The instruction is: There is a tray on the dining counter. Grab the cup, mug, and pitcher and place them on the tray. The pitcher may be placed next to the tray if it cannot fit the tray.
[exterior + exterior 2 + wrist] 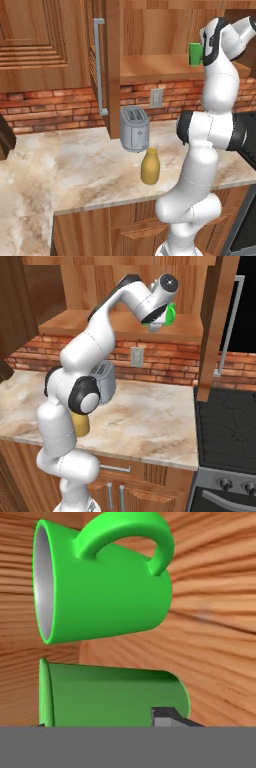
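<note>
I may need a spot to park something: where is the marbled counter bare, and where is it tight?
The counter is bare left of the toaster and pitcher, and between the toaster and the stove. It is crowded on the upper wooden shelf, where the gripper sits at the cup beside the mug.

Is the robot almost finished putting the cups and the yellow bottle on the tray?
Not nearly. Nothing looks moved yet: the pitcher stands on the kitchen counter by the toaster. The gripper is up at the wooden shelf, at the cup beside the mug. All three are left to carry over.
</note>
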